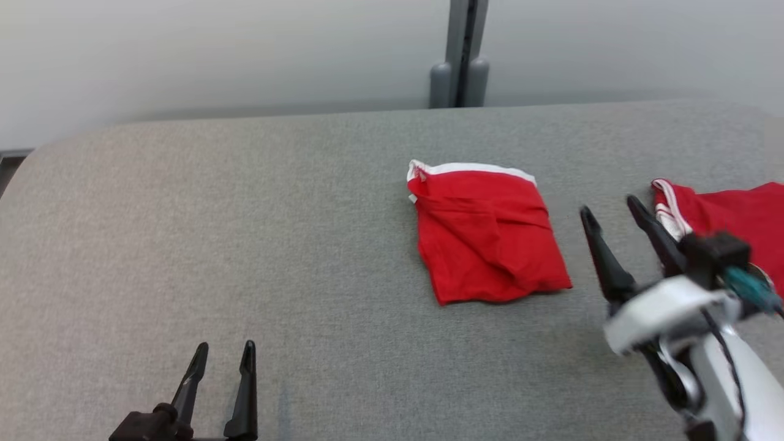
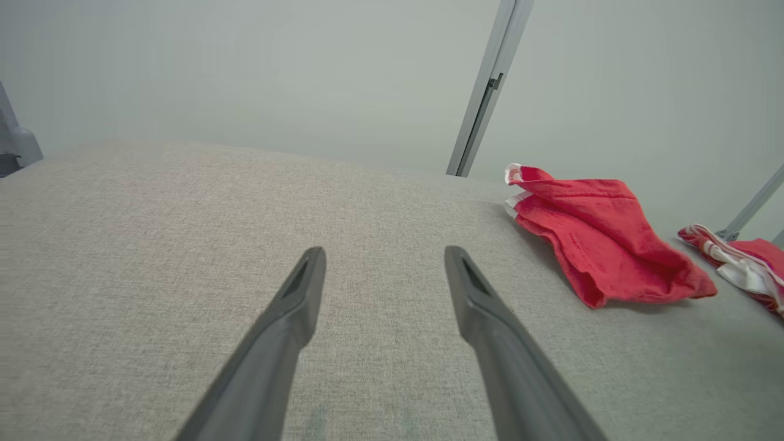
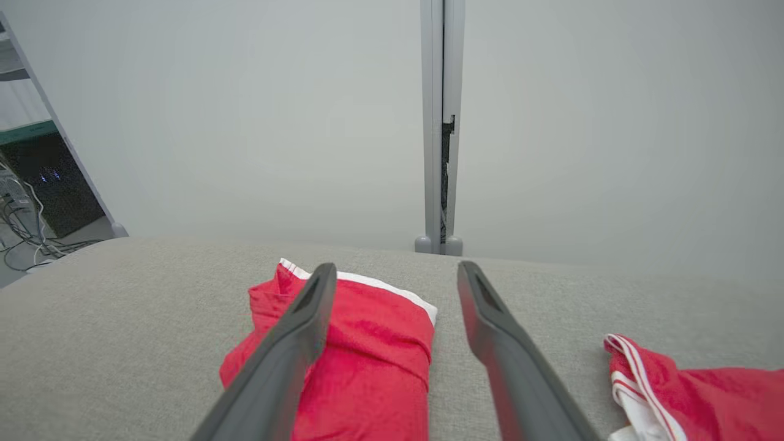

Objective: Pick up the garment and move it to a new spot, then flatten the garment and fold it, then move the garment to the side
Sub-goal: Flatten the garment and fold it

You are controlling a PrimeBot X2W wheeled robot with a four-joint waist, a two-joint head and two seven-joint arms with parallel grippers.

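garment: red folded piece, white waistband at the far edge, lying flat on the grey padded table, right of centre
shape/axis: close to square, slightly longer waistband-to-hem; skewed so the near edge sits further right than the far edge
right gripper: fingers spread apart, nothing between them, hovering just beside the garment's right edge
left gripper: fingers apart, empty, low at the near left, well apart from the garment
bearing: garment lies to the left of the right gripper; in the right wrist view it sits under the left finger, off-centre from the gap
nearer arm: right, clearly
neighbour: second red garment, white-striped trim, at the right table edge, on the gripper's other side; the gripper is between the two
stage (my read): fold looks done; the move to the side may be what's left
next-move need: right gripper shifts left to take the right edge
risk: pinching one layer opens the fold
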